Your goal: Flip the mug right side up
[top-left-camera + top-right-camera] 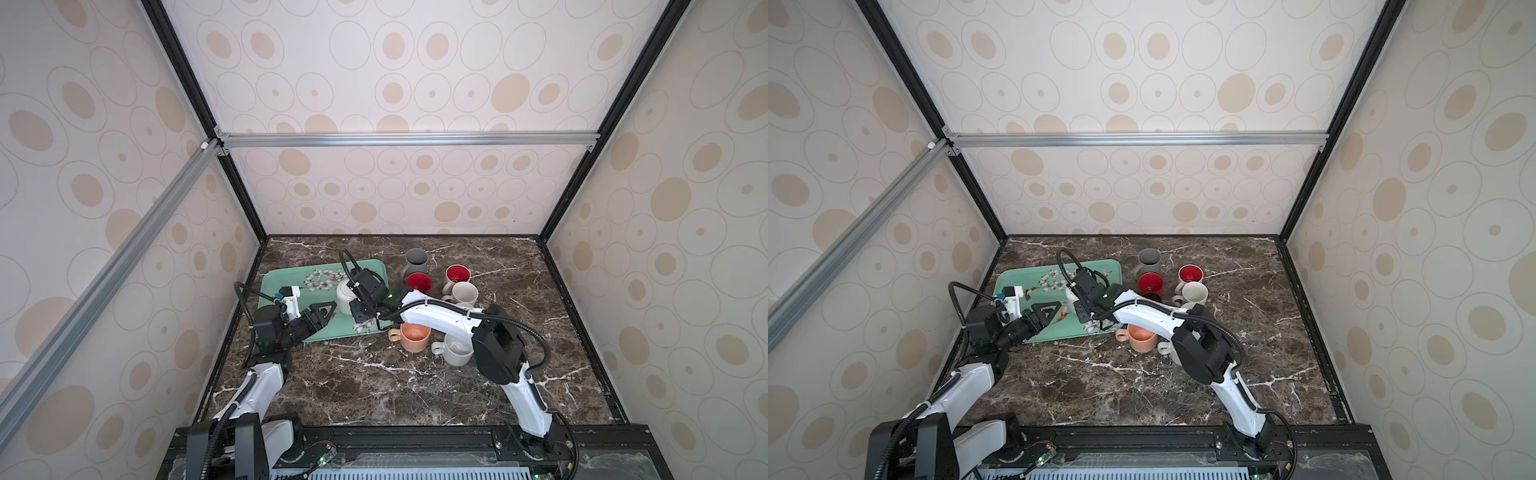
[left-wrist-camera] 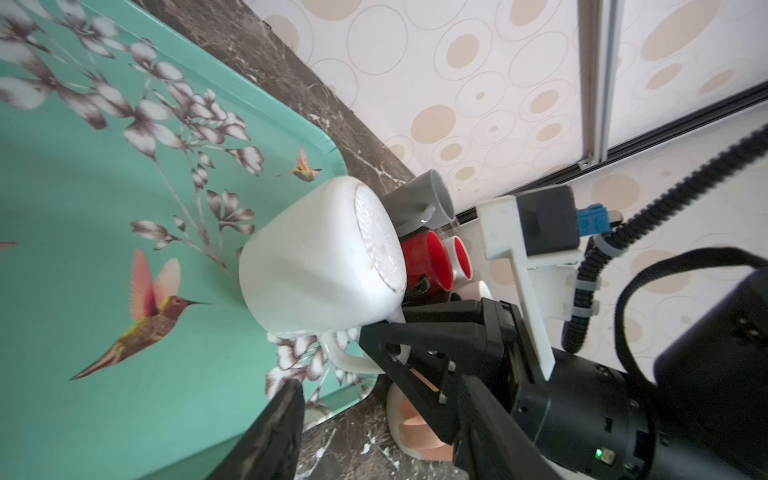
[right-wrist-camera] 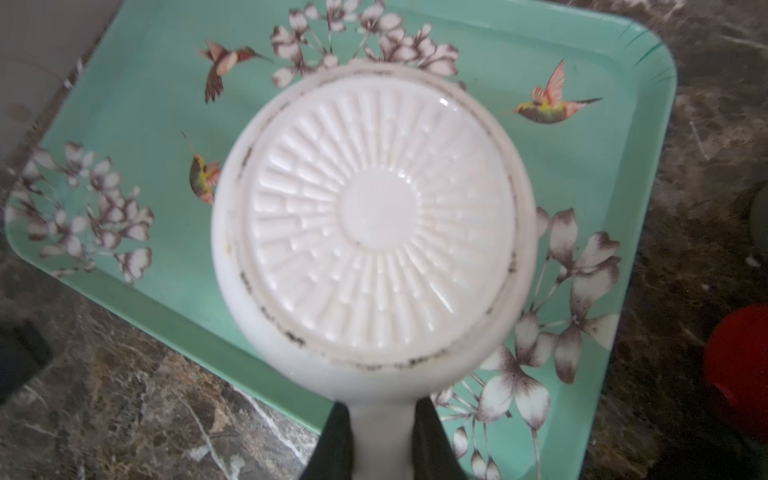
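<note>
Jaws of my left gripper [image 1: 325,312] stand parted with nothing between them, hanging low over the near left part of the teal tray [image 1: 279,277], whose floor is printed with pale blossoms and hummingbirds; in my left wrist view both of its fingers [image 2: 278,432] show, dark and blurred at the frame edge. Just beside those fingertips, toward the right half of the tray, is the white mug [image 1: 345,296], mouth down and base up, its ribbed sunburst underside filling my right wrist view. I cannot tell whether its rim rests flat on the tray or is raised a little. My right gripper [image 3: 380,434] reaches across from the right and is clamped on the mug's handle, one dark finger on each side of it. Right of the tray, on the brown marble table [image 1: 374,386], upright mugs stand close together: a grey mug [image 1: 417,259] at the back, a red mug [image 1: 419,281] just in front of it, then a mug with a red inside [image 1: 458,275] and a cream mug [image 1: 464,293] touching or nearly so. Nearer to me, partly under my right arm, stand a peach mug [image 1: 413,336] and a pale mug [image 1: 457,350], both with handles pointing left
</note>
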